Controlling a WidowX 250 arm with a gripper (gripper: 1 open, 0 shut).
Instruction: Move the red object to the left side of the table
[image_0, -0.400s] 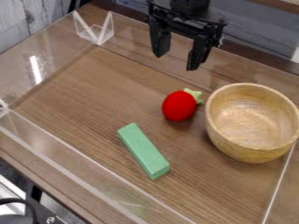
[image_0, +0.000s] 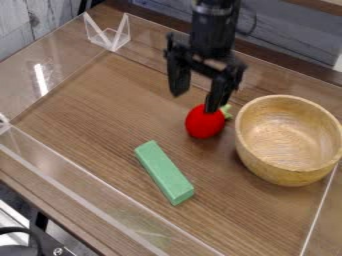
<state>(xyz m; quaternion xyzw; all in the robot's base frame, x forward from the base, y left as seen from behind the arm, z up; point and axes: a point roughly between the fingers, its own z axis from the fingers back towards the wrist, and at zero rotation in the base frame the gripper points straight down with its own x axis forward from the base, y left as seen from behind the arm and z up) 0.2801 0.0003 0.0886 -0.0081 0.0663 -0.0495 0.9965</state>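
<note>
A brown wood-grain table (image_0: 94, 115) fills most of the view, seen from above and at an angle. Low clear acrylic walls (image_0: 60, 185) run along its edges, forming a shallow transparent pen around the surface.

The largest thing on the table is a round wooden bowl (image_0: 289, 138), pale in colour, sitting toward the right side. Its inside is bare wood with nothing in it.

A dark robot arm (image_0: 214, 25) comes down from the top of the view, ending in a black gripper (image_0: 198, 92) that points downward. Its two fingers are spread apart and grasp nothing. One finger hangs to the left of centre; the other comes down right in front of the upper edge of the red object (whether it touches the fruit cannot be told from this angle).

A green rectangular block (image_0: 163, 171) lies flat on the table, nearer the front, angled diagonally. It sits apart from the bowl and from the fruit.

The smallest item is the red object (image_0: 203, 122), a small round toy fruit with a little green leafy top. It rests on the table just left of the bowl, near the middle of the surface, directly beneath the gripper.
</note>
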